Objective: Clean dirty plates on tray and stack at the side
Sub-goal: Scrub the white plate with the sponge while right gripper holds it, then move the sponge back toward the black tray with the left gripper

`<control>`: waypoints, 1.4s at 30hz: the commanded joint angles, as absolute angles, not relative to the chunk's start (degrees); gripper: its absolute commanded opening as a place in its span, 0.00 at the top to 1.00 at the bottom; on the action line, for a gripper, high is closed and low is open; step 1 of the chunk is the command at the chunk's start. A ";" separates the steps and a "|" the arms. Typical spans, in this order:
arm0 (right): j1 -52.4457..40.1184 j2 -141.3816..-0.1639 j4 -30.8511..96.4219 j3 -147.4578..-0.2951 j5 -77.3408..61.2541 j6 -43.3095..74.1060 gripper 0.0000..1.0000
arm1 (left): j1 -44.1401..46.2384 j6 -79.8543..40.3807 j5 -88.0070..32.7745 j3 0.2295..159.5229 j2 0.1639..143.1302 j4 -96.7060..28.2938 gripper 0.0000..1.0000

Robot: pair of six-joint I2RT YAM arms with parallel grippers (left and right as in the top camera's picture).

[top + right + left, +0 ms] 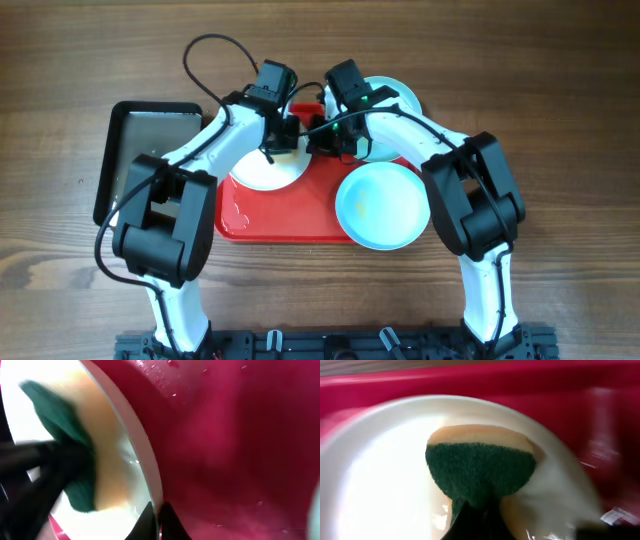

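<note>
The cream-white plate (262, 172) lies on the left half of the red tray (300, 215). My left gripper (287, 132) is shut on a green-and-yellow sponge (480, 467) and presses it on the plate's face (380, 470). My right gripper (322, 140) is shut on the plate's rim (150, 485), one finger on each side. The sponge also shows in the right wrist view (60, 430). One pale turquoise plate (383, 205) sits on the tray's right end. The other turquoise plate (398, 96) lies on the tray's back right corner, partly hidden by the right arm.
A dark metal tray (150, 140) lies left of the red tray, partly under the left arm. Water drops sit on the red tray's floor (170, 365). Bare wooden tabletop (570, 120) surrounds the trays.
</note>
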State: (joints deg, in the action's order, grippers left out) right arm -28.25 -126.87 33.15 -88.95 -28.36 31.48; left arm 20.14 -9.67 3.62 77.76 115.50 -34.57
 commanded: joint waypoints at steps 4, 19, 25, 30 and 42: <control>-29.45 -128.05 33.47 -88.47 -31.40 31.24 0.96 | 14.22 -23.09 20.21 77.36 117.01 -44.82 0.96; -29.43 -128.05 33.04 -88.47 -31.42 31.46 0.96 | 13.41 2.98 -27.62 77.36 117.01 -53.32 0.96; -29.43 -128.05 33.06 -88.47 -31.42 31.46 0.96 | 14.39 -2.39 -20.49 77.36 117.01 -41.78 0.96; -29.43 -128.05 33.47 -88.47 -31.40 31.42 0.95 | 12.29 -14.22 3.97 78.30 116.66 -33.58 0.96; -29.58 -123.52 36.93 -88.60 -23.24 29.85 0.96 | 1.80 -14.15 3.36 95.77 111.13 -58.48 0.96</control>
State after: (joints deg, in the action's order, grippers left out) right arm -29.43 -126.91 34.70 -88.95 -29.23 31.20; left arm 2.94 -13.21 3.64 93.84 114.41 -55.11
